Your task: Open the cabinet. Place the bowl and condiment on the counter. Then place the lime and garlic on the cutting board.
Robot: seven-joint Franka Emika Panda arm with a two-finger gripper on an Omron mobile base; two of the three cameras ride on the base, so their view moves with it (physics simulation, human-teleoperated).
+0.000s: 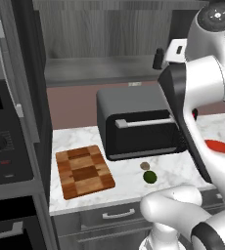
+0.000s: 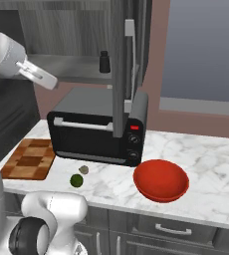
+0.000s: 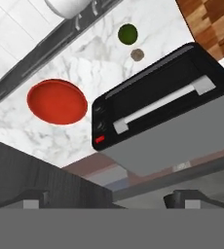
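— White marble counter (image 2: 206, 149) runs across the kitchen, yes? What lies on it at the near edge?

— Nearest is the lime (image 2: 76, 180), and just behind it the garlic (image 2: 84, 170), very small and hard to make out. To the left lies the cutting board (image 1: 83, 172), with nothing on it. To the right sits the bowl (image 2: 161, 180), red and empty; from the left base camera the arm covers most of it, only a red sliver shows.

— And behind them?

— Behind them stands a black toaster oven (image 2: 96, 134). Its right part is cut by the open cabinet door (image 2: 119, 64), which we see edge-on with its silver handle.

— Where is the condiment?

— The condiment (image 2: 104, 62) stands on the cabinet (image 1: 100, 68) shelf, above the toaster oven, far from the counter edge. It is dark and small, so details are not clear.

— The gripper?

— The gripper (image 3: 106, 198) is up near the shelf, fingers (image 3: 184, 199) spread wide, holding nothing. Only the tips show in the hand camera.
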